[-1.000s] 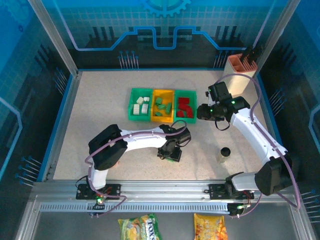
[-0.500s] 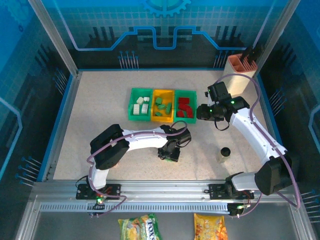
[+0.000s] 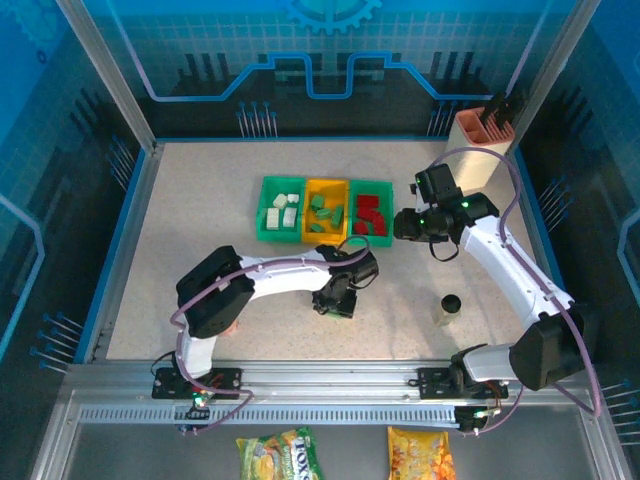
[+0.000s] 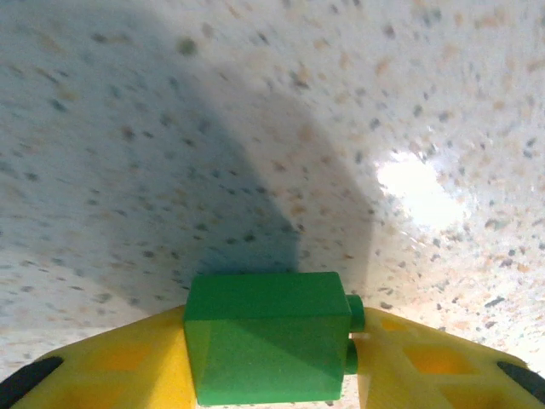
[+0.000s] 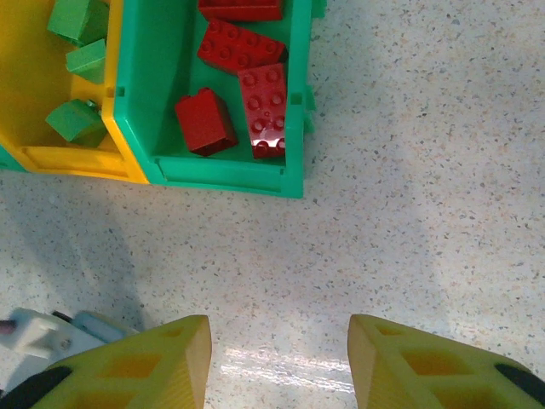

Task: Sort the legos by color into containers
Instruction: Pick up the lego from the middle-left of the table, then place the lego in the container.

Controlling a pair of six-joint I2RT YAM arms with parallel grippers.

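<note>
Bins [image 3: 324, 239]: three (one green brick [image 4: 268, 336] gripped).

left arm [image 3: 280, 275]: folded low, lower centre of top view | left gripper [image 4: 272, 366]: jaws clamped on green lego [image 4: 266, 328] | right arm [image 3: 510, 270]: stretched from lower right to centre right | right gripper [image 5: 279, 358]: jaws apart

top cam fixed high behind near edge, angled down over whole table [image 3: 200, 220], left wrist cam very close to tabletop, green brick [image 4: 268, 336] at frame bottom, right wrist cam higher, slanted down, sharing right green bin [image 5: 226, 181] with top cam
</note>
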